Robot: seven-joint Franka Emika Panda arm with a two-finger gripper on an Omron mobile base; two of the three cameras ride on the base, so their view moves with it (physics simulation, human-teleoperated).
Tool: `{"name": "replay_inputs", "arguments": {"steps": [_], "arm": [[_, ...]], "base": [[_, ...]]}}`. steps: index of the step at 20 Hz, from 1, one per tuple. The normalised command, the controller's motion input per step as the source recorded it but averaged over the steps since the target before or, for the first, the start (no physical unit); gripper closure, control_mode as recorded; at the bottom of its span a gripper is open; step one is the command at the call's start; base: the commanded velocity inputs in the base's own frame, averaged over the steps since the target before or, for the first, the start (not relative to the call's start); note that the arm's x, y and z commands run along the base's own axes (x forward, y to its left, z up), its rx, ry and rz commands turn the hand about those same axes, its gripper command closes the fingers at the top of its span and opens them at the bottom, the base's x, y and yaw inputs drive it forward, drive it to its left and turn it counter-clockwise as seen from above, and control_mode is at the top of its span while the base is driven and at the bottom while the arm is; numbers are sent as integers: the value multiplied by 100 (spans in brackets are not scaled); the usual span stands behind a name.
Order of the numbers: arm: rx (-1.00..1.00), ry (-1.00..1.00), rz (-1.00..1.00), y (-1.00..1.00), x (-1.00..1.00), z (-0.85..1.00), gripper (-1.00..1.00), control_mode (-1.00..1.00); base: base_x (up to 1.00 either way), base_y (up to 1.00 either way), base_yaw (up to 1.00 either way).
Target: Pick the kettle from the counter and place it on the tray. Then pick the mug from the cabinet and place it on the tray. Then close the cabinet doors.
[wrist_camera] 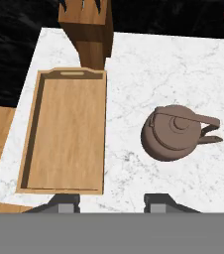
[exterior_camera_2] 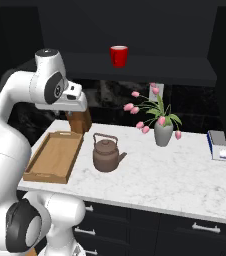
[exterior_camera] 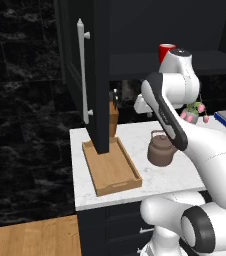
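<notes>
The brown kettle point(exterior_camera: 161, 150) point(exterior_camera_2: 106, 154) point(wrist_camera: 173, 133) stands upright on the white marble counter point(exterior_camera: 155, 177) point(exterior_camera_2: 180, 175), its spout pointing right in the hand view. Just left of it lies the light-wood tray point(exterior_camera: 112, 170) point(exterior_camera_2: 55, 155) point(wrist_camera: 67, 134), with nothing in it. My gripper point(wrist_camera: 111, 201) hovers high above the counter's front edge, between tray and kettle, open and holding nothing. The red mug point(exterior_camera: 166, 51) point(exterior_camera_2: 118, 55) sits on the shelf of the dark cabinet point(exterior_camera_2: 145, 72). The left cabinet door point(exterior_camera: 97, 75) stands swung open over the tray.
A wooden knife block point(exterior_camera: 113, 119) point(exterior_camera_2: 80, 120) point(wrist_camera: 86, 30) stands behind the tray. A grey vase of pink flowers point(exterior_camera_2: 163, 132) point(exterior_camera: 195, 111) is to the kettle's right, and a blue-and-white book point(exterior_camera_2: 218, 145) lies at the far right. Dark drawers point(exterior_camera_2: 185, 230) run below the counter.
</notes>
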Motion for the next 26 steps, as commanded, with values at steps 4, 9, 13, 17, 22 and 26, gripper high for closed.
{"name": "replay_inputs", "arguments": {"steps": [4,9,13,17,22,26], "arm": [[0,-3,0,0,-12,0,-100,-100],[3,0,-1,-11,-18,-6,-100,-100],[7,0,-8,-42,-20,-30,-100,-100],[6,0,-10,-44,-25,-31,-100,-100],[7,0,-8,-34,-4,-25,-100,-100],[5,0,-12,-33,0,-22,-100,-100]], "base": [[0,0,0],[0,0,0],[0,0,0],[0,0,0],[0,0,0],[0,0,0]]}}
